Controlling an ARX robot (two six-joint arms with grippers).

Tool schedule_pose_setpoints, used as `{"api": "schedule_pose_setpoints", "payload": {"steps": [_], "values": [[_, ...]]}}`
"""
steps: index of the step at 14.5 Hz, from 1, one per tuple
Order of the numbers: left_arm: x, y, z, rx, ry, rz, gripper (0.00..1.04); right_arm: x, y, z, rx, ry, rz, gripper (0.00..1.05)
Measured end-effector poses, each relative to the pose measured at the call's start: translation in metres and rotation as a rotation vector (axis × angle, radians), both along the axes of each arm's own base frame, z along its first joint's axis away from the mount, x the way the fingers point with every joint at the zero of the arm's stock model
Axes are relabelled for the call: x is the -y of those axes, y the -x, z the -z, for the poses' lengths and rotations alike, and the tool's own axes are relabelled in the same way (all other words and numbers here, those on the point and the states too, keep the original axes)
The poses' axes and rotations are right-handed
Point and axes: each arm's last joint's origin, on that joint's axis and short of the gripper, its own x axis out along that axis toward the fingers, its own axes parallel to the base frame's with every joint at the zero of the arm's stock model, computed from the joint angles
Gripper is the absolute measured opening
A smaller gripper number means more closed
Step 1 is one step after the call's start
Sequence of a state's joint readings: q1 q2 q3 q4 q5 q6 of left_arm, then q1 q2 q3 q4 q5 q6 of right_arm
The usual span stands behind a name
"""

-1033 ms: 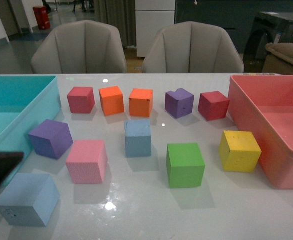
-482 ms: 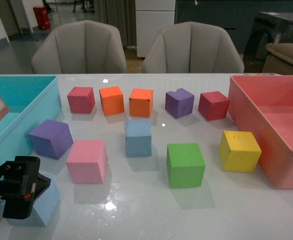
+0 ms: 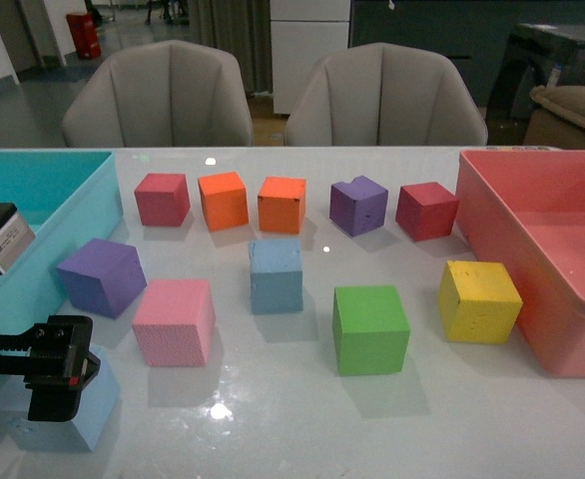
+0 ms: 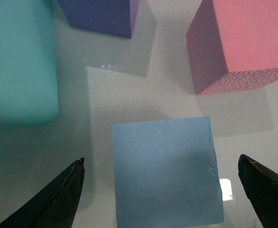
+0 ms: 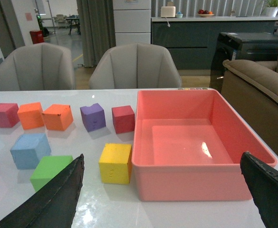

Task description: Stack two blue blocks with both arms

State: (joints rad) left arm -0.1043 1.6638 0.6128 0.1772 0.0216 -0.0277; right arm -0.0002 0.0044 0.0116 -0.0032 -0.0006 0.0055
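Observation:
One blue block (image 3: 73, 431) lies at the table's front left, partly hidden by my left gripper (image 3: 55, 367). In the left wrist view that pale cube (image 4: 165, 171) sits between the two black fingers, and my left gripper (image 4: 160, 161) is open, with a wide gap on each side of the cube. The second blue block (image 3: 276, 275) stands mid-table and also shows as a blue block (image 5: 30, 150) in the right wrist view. My right gripper (image 5: 162, 159) is open and holds nothing. It faces the table from the right side and does not show in the front view.
A teal bin (image 3: 33, 200) stands at the left and a pink bin (image 3: 532, 299) at the right. A pink cube (image 3: 175, 321) and a purple cube (image 3: 101, 275) lie close to the near blue block. A green cube (image 3: 370, 328), a yellow cube (image 3: 479, 300) and a back row of red, orange and purple cubes share the table.
My left gripper has come in from the left edge and now hangs over the near blue block. No cube has moved.

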Motion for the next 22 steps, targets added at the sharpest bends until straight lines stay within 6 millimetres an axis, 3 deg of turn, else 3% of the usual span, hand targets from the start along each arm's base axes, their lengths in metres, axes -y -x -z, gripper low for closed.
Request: {"api": "schedule_pose_setpoints", "payload": {"steps": [10,11,13,14,16,19,21,22], "values": [[0.003,-0.006,0.043,-0.087,-0.067,-0.016,0.98,0.0,0.0,0.0,0.0,0.0,0.0,0.98],[0.004,-0.006,0.044,-0.091,-0.072,-0.016,0.94,0.0,0.0,0.0,0.0,0.0,0.0,0.98],[0.006,-0.005,0.044,-0.087,-0.076,-0.011,0.72,0.0,0.0,0.0,0.0,0.0,0.0,0.98],[0.008,-0.005,0.041,-0.085,-0.076,-0.006,0.63,0.0,0.0,0.0,0.0,0.0,0.0,0.98],[0.015,-0.003,0.023,-0.043,-0.076,0.018,0.54,0.0,0.0,0.0,0.0,0.0,0.0,0.98],[0.039,0.003,-0.021,0.053,-0.068,0.114,0.51,0.0,0.0,0.0,0.0,0.0,0.0,0.98],[0.062,-0.005,-0.049,0.116,-0.061,0.183,0.5,0.0,0.0,0.0,0.0,0.0,0.0,0.98],[0.064,-0.006,-0.051,0.121,-0.062,0.189,0.5,0.0,0.0,0.0,0.0,0.0,0.0,0.98]]}}
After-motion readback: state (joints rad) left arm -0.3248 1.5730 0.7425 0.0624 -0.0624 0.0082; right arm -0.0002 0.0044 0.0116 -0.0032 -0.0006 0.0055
